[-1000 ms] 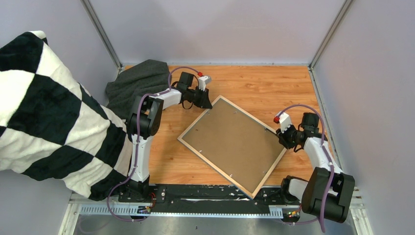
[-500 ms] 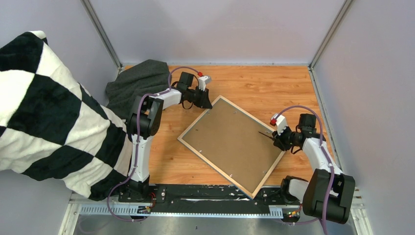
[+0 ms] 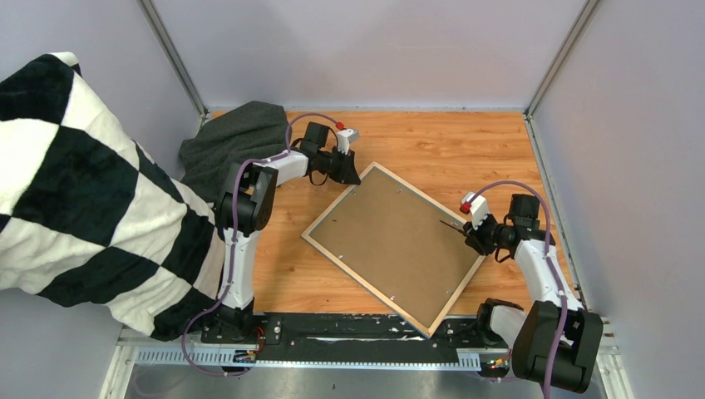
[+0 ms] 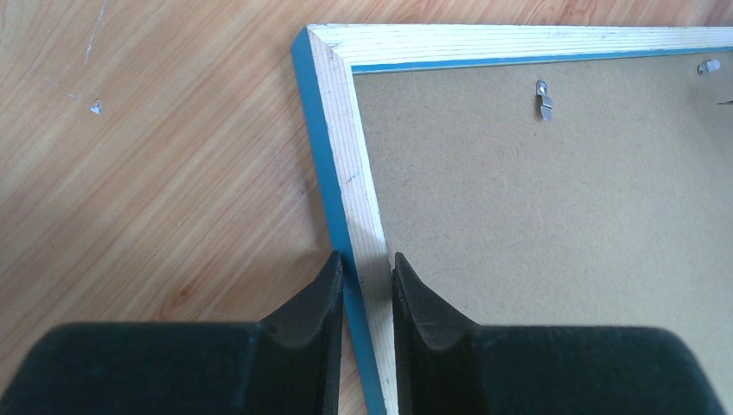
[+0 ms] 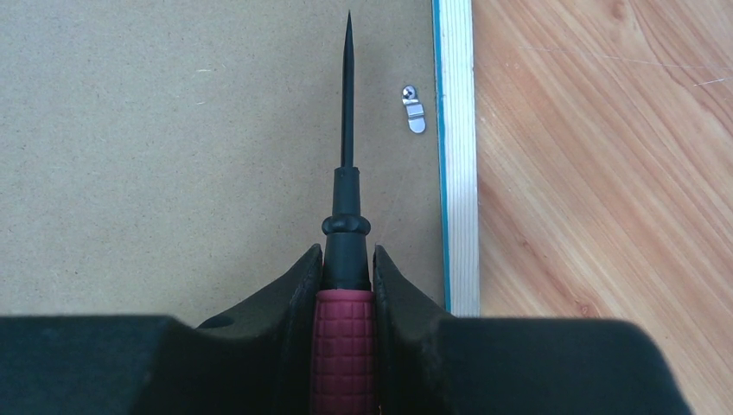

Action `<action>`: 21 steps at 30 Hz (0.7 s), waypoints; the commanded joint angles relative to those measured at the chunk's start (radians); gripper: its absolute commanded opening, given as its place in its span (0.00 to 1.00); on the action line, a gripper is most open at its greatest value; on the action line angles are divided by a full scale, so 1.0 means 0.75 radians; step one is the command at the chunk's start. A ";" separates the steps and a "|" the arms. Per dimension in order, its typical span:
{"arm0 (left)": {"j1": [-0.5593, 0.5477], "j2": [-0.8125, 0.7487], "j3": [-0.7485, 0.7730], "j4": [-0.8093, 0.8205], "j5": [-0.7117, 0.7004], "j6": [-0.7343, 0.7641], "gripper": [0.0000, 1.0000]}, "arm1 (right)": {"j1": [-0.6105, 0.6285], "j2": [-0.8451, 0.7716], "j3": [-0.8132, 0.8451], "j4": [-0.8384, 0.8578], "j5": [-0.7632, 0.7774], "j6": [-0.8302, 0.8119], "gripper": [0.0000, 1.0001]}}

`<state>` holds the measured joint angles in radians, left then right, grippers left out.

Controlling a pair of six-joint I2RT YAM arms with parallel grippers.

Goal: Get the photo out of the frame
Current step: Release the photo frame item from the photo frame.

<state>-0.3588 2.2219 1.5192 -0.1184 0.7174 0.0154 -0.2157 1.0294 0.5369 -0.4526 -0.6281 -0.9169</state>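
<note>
Your left tool pinches the face-down frame by its rim near the far corner. Your right tool grips a red-handled awl, tip over the backing board.

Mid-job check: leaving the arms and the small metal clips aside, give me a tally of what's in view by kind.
frame: 1
backing board: 1
red-handled pointed tool: 1
cloths: 2 (grey cloth, black-and-white checked blanket)
Total: 5
</note>
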 commanded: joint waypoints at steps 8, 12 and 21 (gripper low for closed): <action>-0.031 0.102 -0.060 -0.171 0.001 0.019 0.00 | 0.022 -0.043 -0.035 -0.022 -0.047 0.001 0.00; -0.032 0.101 -0.059 -0.171 0.000 0.019 0.00 | 0.022 -0.045 -0.041 -0.024 -0.048 -0.002 0.00; -0.031 0.102 -0.060 -0.171 -0.001 0.019 0.00 | 0.022 -0.043 -0.043 -0.026 -0.046 -0.017 0.00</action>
<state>-0.3588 2.2219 1.5192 -0.1184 0.7174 0.0154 -0.2157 1.0092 0.5240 -0.4538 -0.6373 -0.9173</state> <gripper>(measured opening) 0.216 0.274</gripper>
